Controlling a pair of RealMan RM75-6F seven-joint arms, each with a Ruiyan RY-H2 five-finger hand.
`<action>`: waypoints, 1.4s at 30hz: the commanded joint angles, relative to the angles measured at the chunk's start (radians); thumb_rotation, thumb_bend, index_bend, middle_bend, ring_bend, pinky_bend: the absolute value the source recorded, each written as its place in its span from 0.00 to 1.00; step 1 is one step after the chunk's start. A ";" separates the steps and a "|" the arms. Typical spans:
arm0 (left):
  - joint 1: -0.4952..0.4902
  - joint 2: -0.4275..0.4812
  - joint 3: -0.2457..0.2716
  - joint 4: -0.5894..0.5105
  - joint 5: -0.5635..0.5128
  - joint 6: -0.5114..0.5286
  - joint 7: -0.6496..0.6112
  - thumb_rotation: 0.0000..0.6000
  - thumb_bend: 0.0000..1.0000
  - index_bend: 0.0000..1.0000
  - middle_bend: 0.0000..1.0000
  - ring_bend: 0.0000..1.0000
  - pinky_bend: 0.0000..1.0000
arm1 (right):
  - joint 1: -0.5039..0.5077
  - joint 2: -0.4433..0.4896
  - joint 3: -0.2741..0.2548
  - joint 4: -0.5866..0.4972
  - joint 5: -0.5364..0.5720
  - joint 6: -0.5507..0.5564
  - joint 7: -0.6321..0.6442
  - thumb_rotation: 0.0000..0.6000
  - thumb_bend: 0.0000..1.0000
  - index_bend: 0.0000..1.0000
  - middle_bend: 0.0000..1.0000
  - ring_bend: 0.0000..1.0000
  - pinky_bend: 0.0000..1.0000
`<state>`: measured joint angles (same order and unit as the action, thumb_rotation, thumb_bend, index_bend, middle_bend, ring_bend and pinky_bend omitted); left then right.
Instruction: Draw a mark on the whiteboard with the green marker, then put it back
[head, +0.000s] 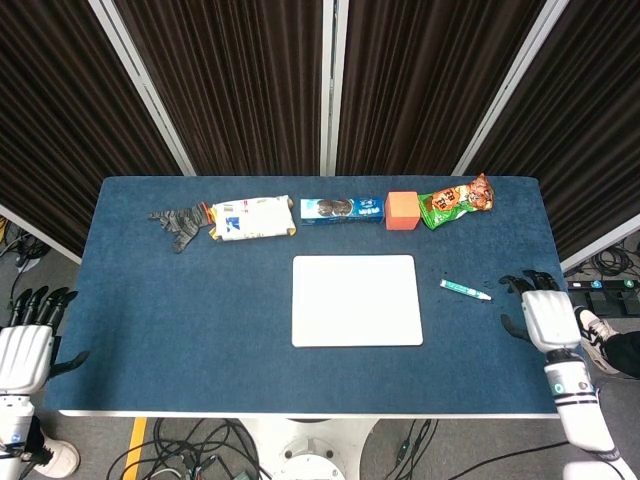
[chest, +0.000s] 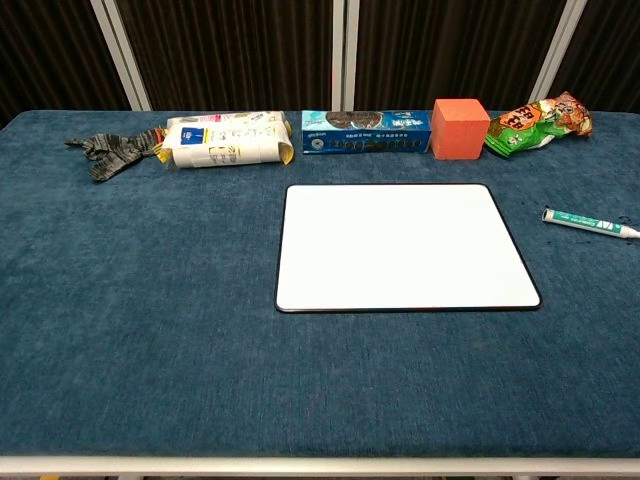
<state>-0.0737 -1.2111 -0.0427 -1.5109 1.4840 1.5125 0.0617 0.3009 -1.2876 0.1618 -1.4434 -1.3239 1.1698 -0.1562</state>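
The green marker (head: 465, 290) lies flat on the blue table right of the whiteboard (head: 356, 300); the chest view shows the same marker (chest: 590, 222) and the blank whiteboard (chest: 405, 246). My right hand (head: 545, 318) hovers over the table's right edge, a short way right of the marker, fingers spread and holding nothing. My left hand (head: 24, 345) hangs off the table's left side, fingers apart and empty. Neither hand shows in the chest view.
Along the far edge lie a grey glove (head: 178, 224), a white packet (head: 250, 217), a blue cookie box (head: 342, 209), an orange cube (head: 401, 210) and a green snack bag (head: 455, 201). Dark curtains stand behind the table (head: 180, 320).
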 joint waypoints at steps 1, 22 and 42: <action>0.006 -0.003 0.004 0.008 0.001 0.003 -0.009 1.00 0.11 0.15 0.11 0.04 0.03 | 0.081 -0.088 0.030 0.101 0.080 -0.105 -0.057 1.00 0.21 0.31 0.39 0.17 0.19; 0.006 -0.013 0.002 0.042 0.023 0.015 -0.050 1.00 0.11 0.17 0.11 0.04 0.02 | 0.287 -0.362 0.050 0.444 0.234 -0.316 -0.236 1.00 0.16 0.44 0.43 0.18 0.20; 0.004 -0.024 0.001 0.064 0.026 0.012 -0.061 1.00 0.11 0.17 0.11 0.04 0.02 | 0.312 -0.402 0.039 0.506 0.279 -0.337 -0.260 1.00 0.20 0.47 0.52 0.26 0.22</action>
<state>-0.0701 -1.2351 -0.0412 -1.4471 1.5095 1.5247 0.0007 0.6128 -1.6888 0.2012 -0.9374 -1.0449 0.8332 -0.4171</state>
